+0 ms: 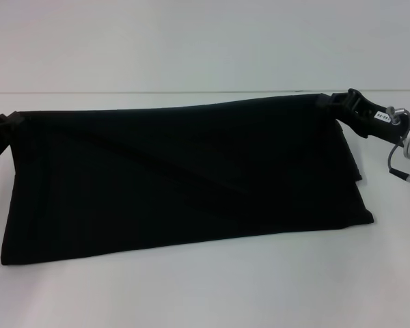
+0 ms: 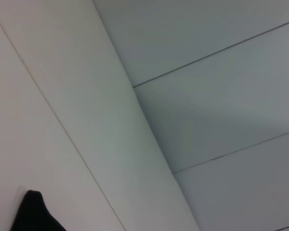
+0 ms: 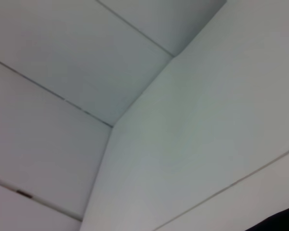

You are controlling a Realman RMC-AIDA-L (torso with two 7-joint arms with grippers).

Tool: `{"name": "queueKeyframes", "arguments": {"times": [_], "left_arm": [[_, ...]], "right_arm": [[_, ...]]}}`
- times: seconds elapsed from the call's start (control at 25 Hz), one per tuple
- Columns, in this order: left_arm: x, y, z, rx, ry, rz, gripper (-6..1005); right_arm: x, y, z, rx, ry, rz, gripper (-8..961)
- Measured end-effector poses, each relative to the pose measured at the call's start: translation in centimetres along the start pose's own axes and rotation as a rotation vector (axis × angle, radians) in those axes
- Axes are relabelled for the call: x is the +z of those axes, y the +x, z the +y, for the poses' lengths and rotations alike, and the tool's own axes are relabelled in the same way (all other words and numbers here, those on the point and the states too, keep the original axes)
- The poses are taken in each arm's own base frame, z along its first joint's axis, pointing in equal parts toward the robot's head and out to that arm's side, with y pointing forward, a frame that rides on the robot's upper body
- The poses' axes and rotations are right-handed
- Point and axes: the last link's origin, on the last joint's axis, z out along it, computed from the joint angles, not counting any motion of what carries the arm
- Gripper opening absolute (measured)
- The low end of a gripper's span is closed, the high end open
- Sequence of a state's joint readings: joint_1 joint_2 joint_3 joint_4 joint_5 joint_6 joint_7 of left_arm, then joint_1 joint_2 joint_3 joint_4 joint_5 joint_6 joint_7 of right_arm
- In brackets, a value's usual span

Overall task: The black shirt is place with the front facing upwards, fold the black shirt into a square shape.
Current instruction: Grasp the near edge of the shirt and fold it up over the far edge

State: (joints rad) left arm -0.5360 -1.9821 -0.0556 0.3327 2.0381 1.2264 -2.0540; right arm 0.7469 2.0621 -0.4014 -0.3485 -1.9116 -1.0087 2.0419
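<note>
One black shirt (image 1: 184,178), stretched wide between two grippers over the white table (image 1: 205,294).
The left gripper (image 1: 1,130) is clamped on its far left corner, the right gripper (image 1: 343,106) on its far right corner; the near edge rests on the table, with bare surface all around.

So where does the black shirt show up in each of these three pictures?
Head view: the black shirt fills the middle, stretched between the left pincer and the right pincer, lower edge on the white table.
Left wrist view: only a small black scrap in the bottom left corner.
Right wrist view: a dark sliver at the bottom right corner, probably the shirt.
Shared landmark: the shirt's black cloth itself.
</note>
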Motion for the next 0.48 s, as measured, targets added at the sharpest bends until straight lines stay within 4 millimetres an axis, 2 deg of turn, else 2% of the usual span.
{"name": "queueKeyframes", "arguments": {"times": [0.48], "left_arm": [[2.3,-0.5,0.5,0.079,0.036,0.003,61]], "right_arm": [[1.9,-0.2,1.0,-0.107,0.029,-0.027,14]]}}
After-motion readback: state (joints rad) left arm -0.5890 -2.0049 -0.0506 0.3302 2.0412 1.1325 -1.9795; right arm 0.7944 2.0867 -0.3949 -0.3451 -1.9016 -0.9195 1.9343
